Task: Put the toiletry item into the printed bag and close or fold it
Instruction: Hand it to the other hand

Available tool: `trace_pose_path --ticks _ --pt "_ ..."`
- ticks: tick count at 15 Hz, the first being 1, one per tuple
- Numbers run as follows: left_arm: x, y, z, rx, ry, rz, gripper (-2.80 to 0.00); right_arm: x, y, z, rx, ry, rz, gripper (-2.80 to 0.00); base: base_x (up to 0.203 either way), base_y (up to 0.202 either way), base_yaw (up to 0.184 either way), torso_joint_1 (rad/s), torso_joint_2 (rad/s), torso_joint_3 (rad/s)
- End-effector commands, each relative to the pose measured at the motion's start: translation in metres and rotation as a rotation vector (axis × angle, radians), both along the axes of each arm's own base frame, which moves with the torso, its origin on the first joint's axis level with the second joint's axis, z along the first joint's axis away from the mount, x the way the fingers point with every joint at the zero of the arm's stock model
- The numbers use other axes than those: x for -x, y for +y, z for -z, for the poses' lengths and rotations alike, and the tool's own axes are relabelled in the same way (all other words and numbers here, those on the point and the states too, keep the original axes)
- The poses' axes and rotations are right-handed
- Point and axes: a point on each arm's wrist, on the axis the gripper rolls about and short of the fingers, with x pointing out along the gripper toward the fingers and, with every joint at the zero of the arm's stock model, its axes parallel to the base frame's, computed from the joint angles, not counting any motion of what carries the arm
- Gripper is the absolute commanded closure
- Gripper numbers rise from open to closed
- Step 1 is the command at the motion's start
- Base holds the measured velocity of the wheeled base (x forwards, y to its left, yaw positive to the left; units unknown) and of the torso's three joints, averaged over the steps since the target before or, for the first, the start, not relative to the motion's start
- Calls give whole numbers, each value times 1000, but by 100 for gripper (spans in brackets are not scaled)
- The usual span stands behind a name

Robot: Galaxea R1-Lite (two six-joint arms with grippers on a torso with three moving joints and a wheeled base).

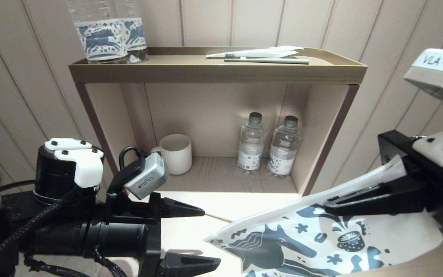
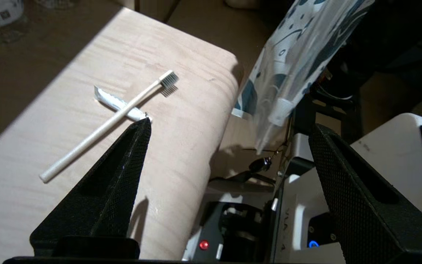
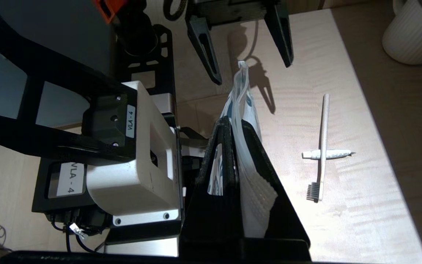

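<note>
On the pale wood-grain counter (image 3: 343, 205), near the open shelf unit (image 1: 217, 69): slim white toothbrush (image 3: 322, 146), thin straight handle, small grey bristle head, lying flat and crossed over a small white toothpaste tube (image 3: 333, 154) beneath its middle. Lies untouched, well apart from both grippers.

At right, near: right gripper (image 1: 331, 206), black tapered fingers pressed together and clamped on the printed bag (image 1: 306, 238). Flat glossy white pouch, dark blue horse, flowers and stars; held off the counter by one end, free end hanging toward the left gripper. Ribbed strip visible along the pinched edge in the right wrist view.

At left, near: left gripper (image 1: 210, 236), black fingers (image 2: 123, 168) with cross-hatched pads, spread wide and holding nothing, just short of the bag's free corner.

Inside the shelf cubby: ribbed white ceramic mug (image 1: 175, 154) at left, two small clear water bottles (image 1: 269, 146) with grey caps at right. On the brown metal top tray, far: two clear bottles with blue horse labels (image 1: 108, 32) at left; pale grey-green toothbrush (image 1: 267, 60) beside a plain white wrapper (image 1: 267, 52) at right.
</note>
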Motion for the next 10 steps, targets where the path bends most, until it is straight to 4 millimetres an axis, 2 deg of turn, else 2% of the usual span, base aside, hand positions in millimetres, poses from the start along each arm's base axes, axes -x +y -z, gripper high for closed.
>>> trace_pose_path --ticks 1,5,10 --pt "-8 -6 11 7 -2 3 -280 4 -2 -4 -13 -13 -10 0 0 0 0 0 0 0" --pt "-14 -15 7 44 -4 56 -280 5 -2 -8 -25 -20 -17 0 0 0 0 0 0 0" --pt "-9 -22 4 53 -12 92 -280 4 0 -7 -21 -13 -26 0 0 0 0 0 0 0"
